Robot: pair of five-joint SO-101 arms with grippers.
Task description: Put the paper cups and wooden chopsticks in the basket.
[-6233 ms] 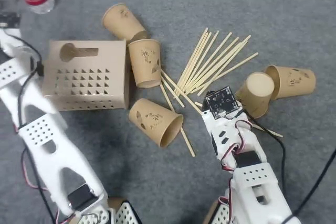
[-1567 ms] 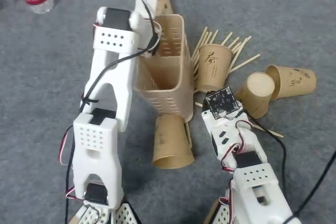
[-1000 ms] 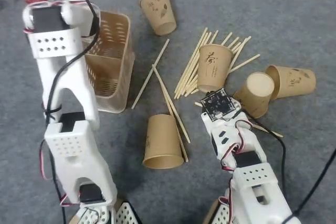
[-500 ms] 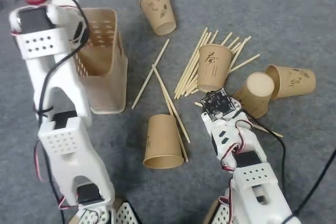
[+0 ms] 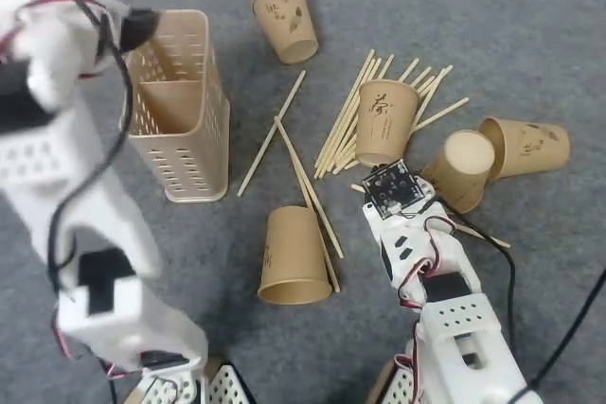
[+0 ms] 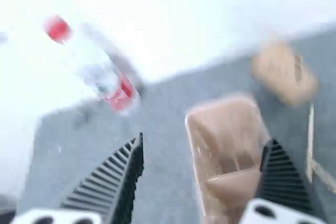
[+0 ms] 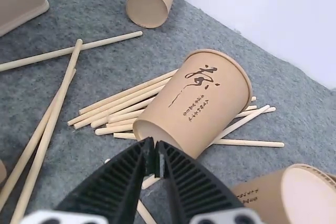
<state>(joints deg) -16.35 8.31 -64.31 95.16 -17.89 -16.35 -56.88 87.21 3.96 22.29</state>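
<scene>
**Basket upright, cups and chopsticks scattered on the mat**

The basket (image 5: 180, 106) stands upright on the grey mat (image 5: 530, 54), its open top facing up and a divider visible inside. All the paper cups and wooden chopsticks lie on the mat outside it.

One cup (image 5: 284, 21) lies on its side beyond the basket, near the white wall. A second cup (image 5: 383, 123) rests on the main pile of chopsticks (image 5: 352, 115). In the right wrist view this same cup (image 7: 202, 103) has its narrow end pointing at the right gripper (image 7: 155, 155). A third cup (image 5: 294, 254) sits between the two arms, with its wide end toward them. Two loose chopsticks (image 5: 308, 186) run alongside it, and another single chopstick (image 5: 273, 134) lies between the basket and the pile. Two more cups (image 5: 461, 169) (image 5: 525, 146) touch each other at the far right.

The right gripper is clenched with its tips together just beside the base of the cup on the pile, and it grasps nothing. The left gripper (image 6: 205, 145) is released, with its jaws spread wide and held well above the mat. The basket (image 6: 226, 145) appears between the jaws, farther off and blurred.

A plastic bottle (image 6: 100, 74) with a red cap and label lies near the wall
</scene>
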